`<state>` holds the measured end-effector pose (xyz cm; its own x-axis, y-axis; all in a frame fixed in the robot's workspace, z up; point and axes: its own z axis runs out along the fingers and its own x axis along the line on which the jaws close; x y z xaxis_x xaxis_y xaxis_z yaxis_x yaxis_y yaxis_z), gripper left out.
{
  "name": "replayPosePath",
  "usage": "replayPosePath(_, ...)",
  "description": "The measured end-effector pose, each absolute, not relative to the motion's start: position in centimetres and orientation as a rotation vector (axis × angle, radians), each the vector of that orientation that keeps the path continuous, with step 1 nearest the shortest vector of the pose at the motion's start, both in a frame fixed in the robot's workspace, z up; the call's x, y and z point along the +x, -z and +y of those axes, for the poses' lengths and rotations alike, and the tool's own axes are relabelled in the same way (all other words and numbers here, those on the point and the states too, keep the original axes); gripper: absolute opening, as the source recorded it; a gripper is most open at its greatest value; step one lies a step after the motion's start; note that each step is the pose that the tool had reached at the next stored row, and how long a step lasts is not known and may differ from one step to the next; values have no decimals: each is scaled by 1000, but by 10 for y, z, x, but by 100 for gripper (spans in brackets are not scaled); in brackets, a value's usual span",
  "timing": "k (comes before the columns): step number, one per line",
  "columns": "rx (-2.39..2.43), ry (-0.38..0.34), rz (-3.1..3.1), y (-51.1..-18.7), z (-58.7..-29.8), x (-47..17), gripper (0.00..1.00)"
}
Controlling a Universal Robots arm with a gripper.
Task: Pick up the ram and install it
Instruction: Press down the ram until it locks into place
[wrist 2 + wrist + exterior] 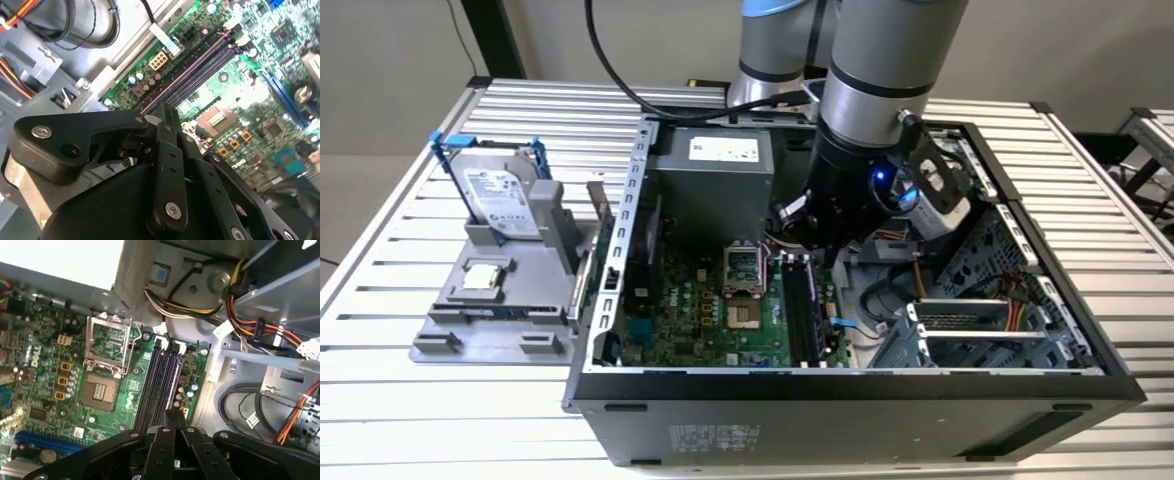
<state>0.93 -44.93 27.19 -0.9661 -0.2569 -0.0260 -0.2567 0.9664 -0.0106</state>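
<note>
1. One gripper (175,427) hangs inside the open computer case (854,385), right above the black memory slots (162,385) on the green motherboard (65,390).
2. You can see its fingers closed together on a thin dark edge, which I judge to be the ram (175,416).
3. Seating looks unfinished: the stick sits at the slots, not clearly pressed home.

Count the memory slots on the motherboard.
4: black slots lie side by side beside the processor socket; the gripper hides one end of each.
</note>
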Motion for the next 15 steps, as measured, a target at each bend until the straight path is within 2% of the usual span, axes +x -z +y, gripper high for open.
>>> replayPosePath(15, -799, 7, 3005, -272, -449, 9, 0)
